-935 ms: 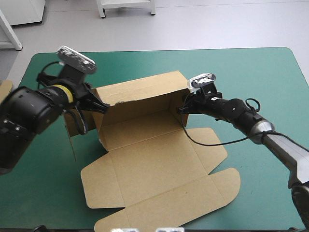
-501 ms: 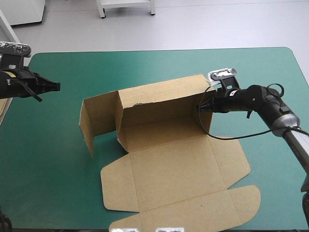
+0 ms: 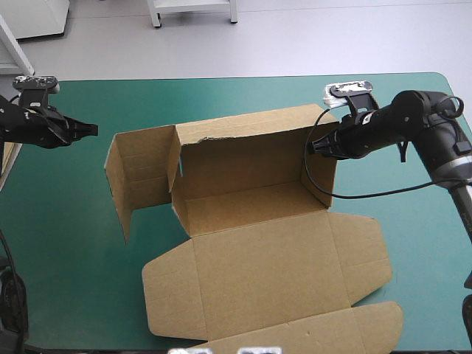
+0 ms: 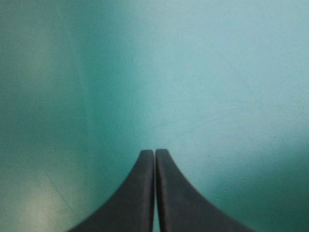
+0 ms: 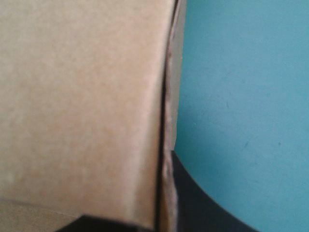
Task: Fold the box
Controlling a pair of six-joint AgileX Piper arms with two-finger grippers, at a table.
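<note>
Right end effector (image 3: 312,147) clamps the brown board box's (image 3: 251,273) upright end wall; left end effector (image 4: 154,152) forms one closed black arch.

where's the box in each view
High view: the box sits mid-table, walls raised, lid flat toward the near edge, right gripper on its right wall.
Left wrist view: not in it.
Right wrist view: the box, its edge clamped in the right gripper.
Shared landmark: the teal-green cover.

High camera looks forward and down from behind the robot over most of the table (image 3: 236,92). Left wrist camera faces bare teal-green cover (image 4: 193,72), very near, by the table's left edge. Right wrist camera sits hard against the right end wall of the box (image 5: 82,96), also in the high view.
</note>
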